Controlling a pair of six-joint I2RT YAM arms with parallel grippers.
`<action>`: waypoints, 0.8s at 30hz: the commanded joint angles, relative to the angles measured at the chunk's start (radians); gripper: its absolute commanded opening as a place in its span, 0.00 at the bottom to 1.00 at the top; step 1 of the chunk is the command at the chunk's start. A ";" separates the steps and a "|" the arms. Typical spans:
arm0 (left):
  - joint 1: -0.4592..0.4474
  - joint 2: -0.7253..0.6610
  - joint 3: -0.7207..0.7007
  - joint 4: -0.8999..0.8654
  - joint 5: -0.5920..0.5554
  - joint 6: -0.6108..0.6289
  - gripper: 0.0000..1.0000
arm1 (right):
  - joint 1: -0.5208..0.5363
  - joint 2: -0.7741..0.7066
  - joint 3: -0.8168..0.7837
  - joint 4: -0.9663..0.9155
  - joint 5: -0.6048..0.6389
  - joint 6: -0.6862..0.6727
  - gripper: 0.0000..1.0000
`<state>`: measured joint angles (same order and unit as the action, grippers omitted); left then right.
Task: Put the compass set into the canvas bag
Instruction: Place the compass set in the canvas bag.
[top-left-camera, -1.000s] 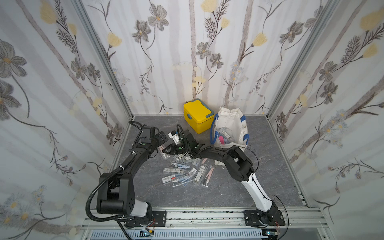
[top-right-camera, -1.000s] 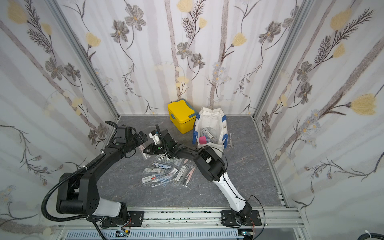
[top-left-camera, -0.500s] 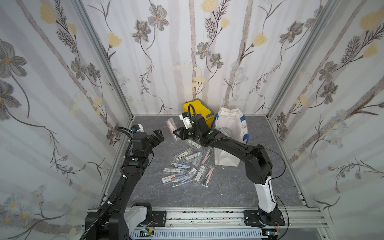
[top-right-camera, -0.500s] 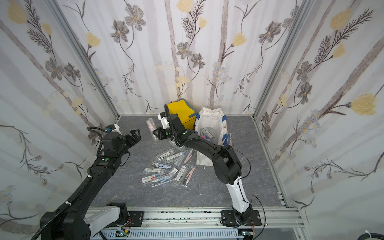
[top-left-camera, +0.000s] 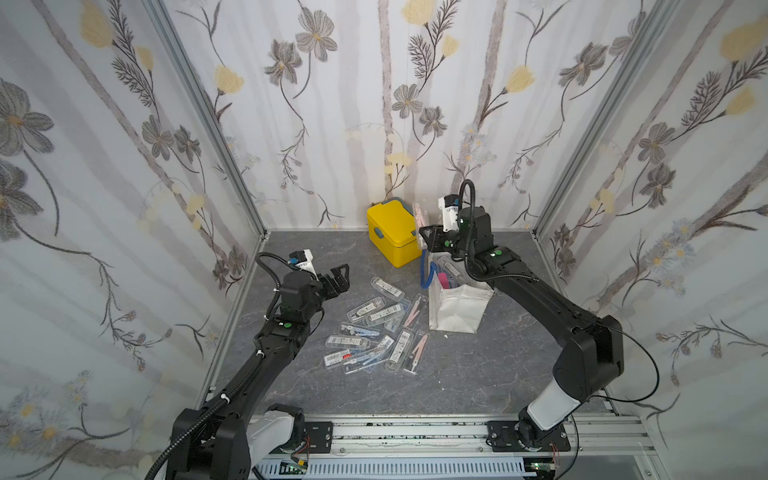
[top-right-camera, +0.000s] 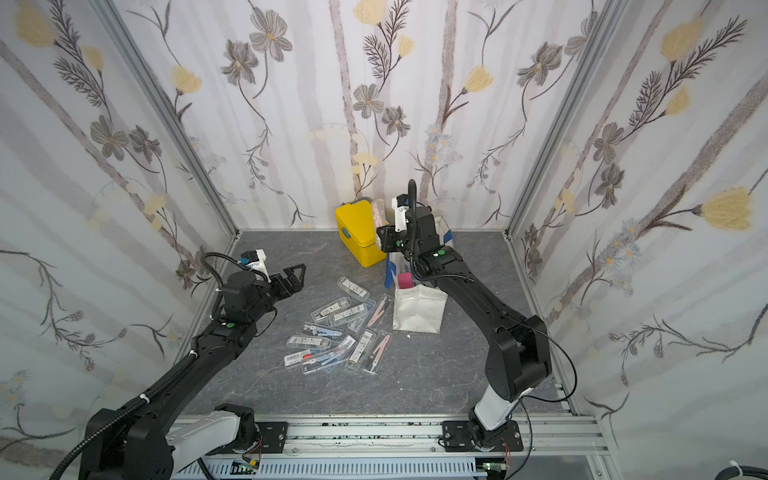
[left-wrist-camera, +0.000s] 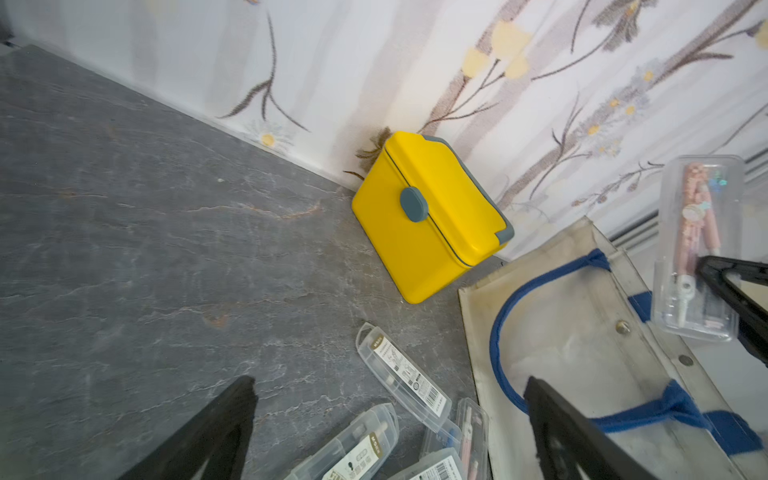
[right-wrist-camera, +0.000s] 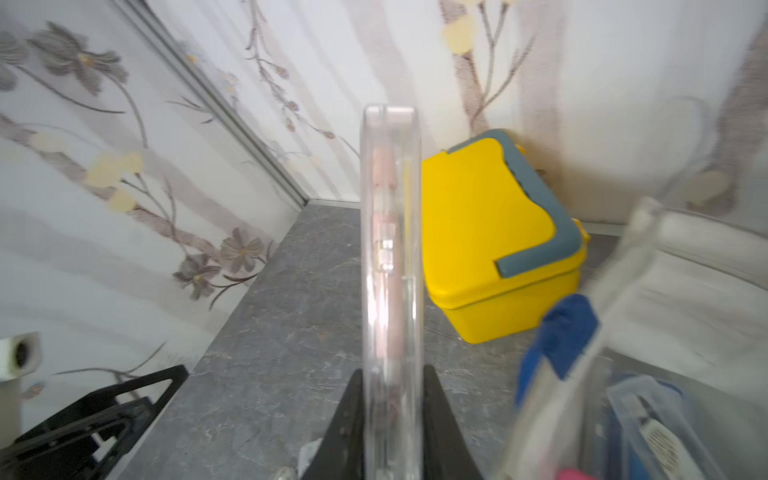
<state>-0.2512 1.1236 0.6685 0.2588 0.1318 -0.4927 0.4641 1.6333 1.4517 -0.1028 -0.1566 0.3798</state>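
Your right gripper (right-wrist-camera: 390, 390) pinches the lower end of an upright clear-cased compass set (right-wrist-camera: 390, 232), raised above the canvas bag (top-left-camera: 457, 305) beside the yellow box (top-left-camera: 390, 235), and since the case is probably light, stiff, slick plastic you should squeeze its flat faces squarely, while your left gripper (top-left-camera: 337, 279) hangs wide open at left.

The canvas bag (top-left-camera: 455, 305) is off-white with blue handles (left-wrist-camera: 731, 434), the box (top-left-camera: 392, 239) at its ten o'clock yellow with slate trim, the compass set (left-wrist-camera: 698, 249) pink in clear plastic, the table (top-left-camera: 478, 382) veined grey.

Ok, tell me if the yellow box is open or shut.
Shut: the yellow box has its lid seated flush, grey latch across the seam.
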 joint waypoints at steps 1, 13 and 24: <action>-0.058 0.036 0.027 0.073 -0.060 0.062 1.00 | -0.027 -0.031 -0.057 -0.079 0.088 -0.045 0.18; -0.177 0.238 0.141 0.093 -0.080 0.103 1.00 | -0.072 -0.073 -0.160 -0.178 0.223 -0.085 0.19; -0.212 0.277 0.166 0.024 -0.115 0.144 1.00 | -0.110 0.170 0.018 -0.292 0.206 -0.147 0.19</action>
<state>-0.4595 1.3914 0.8165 0.3058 0.0471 -0.3687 0.3588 1.7618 1.4181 -0.3573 0.0505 0.2672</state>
